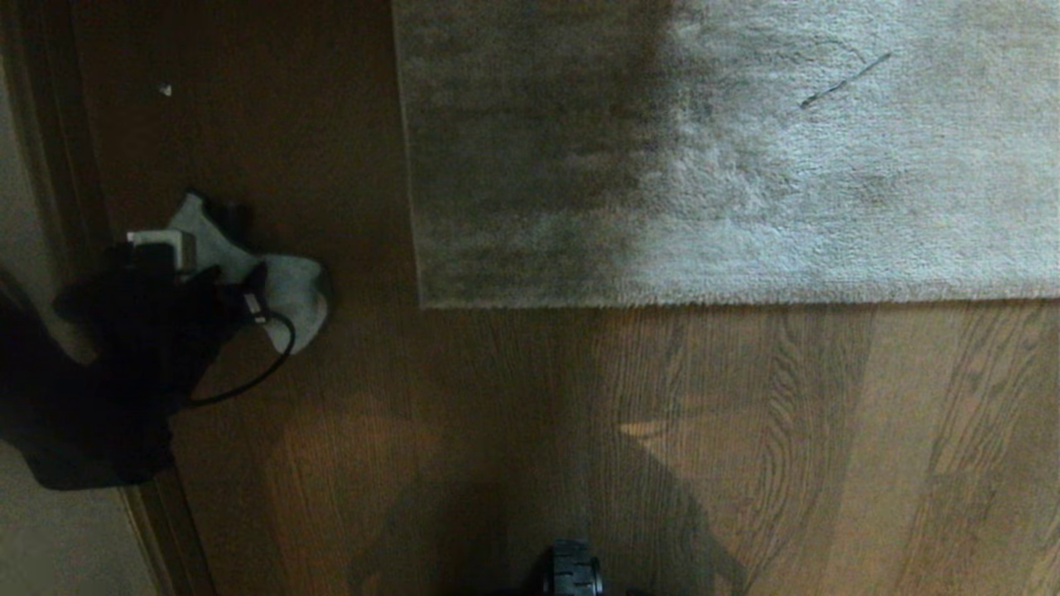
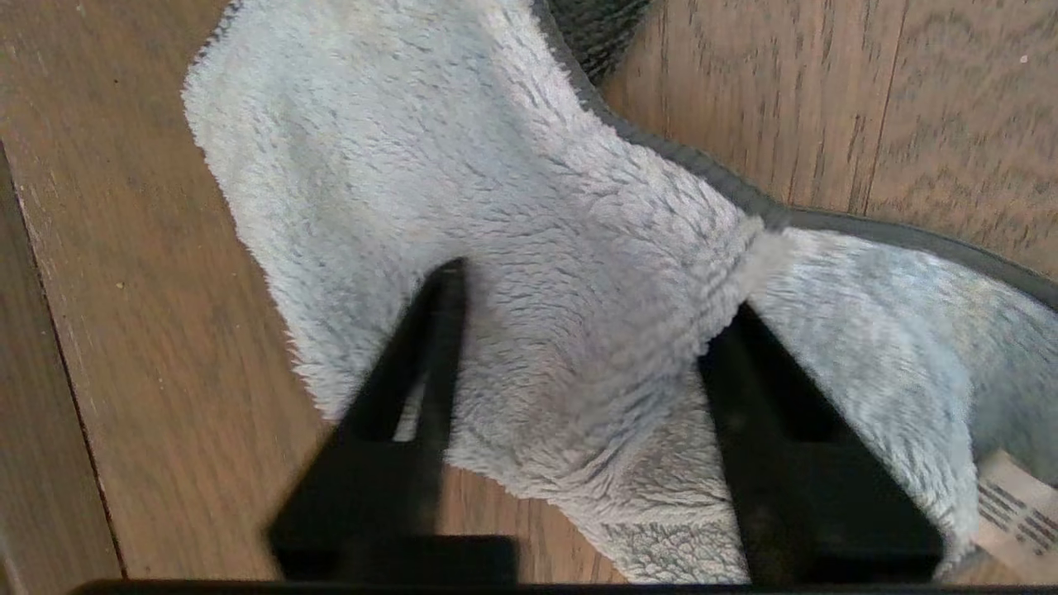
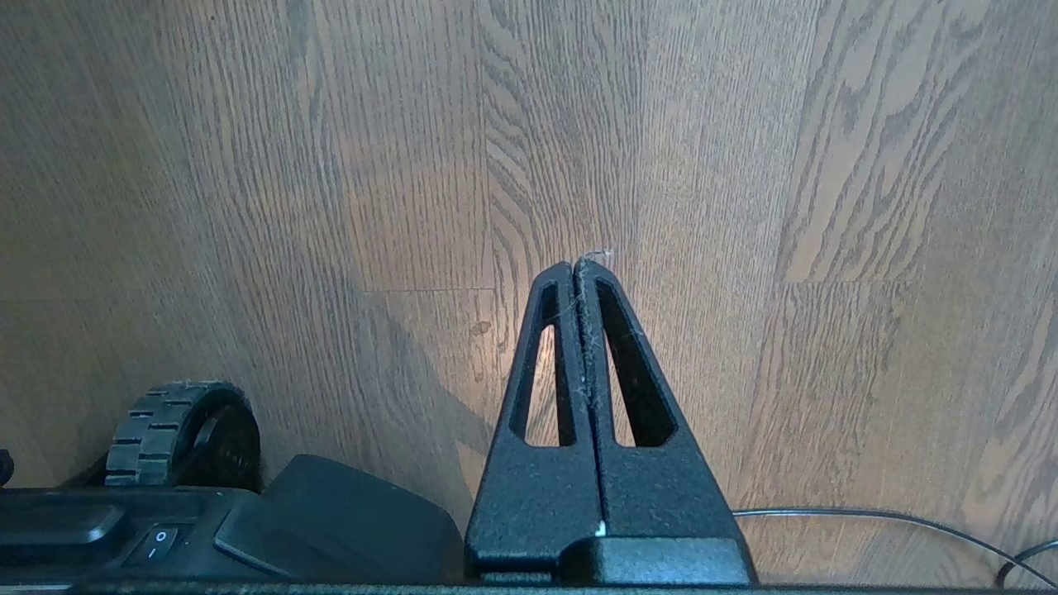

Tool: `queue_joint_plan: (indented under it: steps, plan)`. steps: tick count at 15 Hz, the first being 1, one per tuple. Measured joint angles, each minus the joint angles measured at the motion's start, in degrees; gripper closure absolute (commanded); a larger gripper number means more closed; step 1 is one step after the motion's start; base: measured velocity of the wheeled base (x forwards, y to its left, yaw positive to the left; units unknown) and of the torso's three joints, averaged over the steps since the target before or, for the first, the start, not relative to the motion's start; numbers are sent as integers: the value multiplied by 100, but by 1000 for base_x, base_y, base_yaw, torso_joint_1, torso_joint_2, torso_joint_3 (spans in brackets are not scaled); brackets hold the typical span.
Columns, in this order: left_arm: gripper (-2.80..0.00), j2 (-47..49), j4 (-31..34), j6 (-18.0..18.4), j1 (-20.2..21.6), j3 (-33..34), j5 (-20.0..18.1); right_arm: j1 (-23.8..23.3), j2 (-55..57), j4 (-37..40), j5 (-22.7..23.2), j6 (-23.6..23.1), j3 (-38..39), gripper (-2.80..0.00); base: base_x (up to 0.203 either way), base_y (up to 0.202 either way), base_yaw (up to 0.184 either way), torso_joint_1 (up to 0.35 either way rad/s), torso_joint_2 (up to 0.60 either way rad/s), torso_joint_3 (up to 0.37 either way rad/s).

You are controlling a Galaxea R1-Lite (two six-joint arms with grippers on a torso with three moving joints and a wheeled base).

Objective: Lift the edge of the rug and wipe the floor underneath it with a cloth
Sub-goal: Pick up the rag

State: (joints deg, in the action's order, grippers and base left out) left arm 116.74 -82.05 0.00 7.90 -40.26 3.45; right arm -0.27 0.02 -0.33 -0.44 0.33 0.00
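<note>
Crumpled pale cloth [image 2: 529, 207] on floor [image 1: 745, 430], rug edge [image 1: 729, 294] flat

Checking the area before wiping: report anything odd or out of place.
A thin dark strand lies loose on the rug. Lint clings to the right gripper. The cloth is bunched on the floor, not flat.

Floor [image 1: 745, 430]: brown wood-grain planks, wavy darker grain lines. Rug edge [image 1: 662, 294]: light grey-beige plush, streaky, left part shadowed dark grey. Cloth [image 2: 512, 231]: pale grey-green fleece, dark grey trim, white tag [image 2: 1021, 508] with black print. Left gripper [image 2: 579, 330] black. Right gripper [image 3: 576, 268] black. Wheel [image 3: 178, 430] dark grey, ridged tread.
</note>
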Motion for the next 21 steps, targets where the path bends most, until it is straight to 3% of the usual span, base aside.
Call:
queue_joint_plan:
  steps: [11,21]
  plan:
    - [0,-80,-84,0,9,90,12,0,0,0,1,0,0,0,0,0,0,0,0,0]
    - [0,-543,-312,-13,-82,769,-23,0,0,0,0,0,0,0,0,0,0,0,0,0]
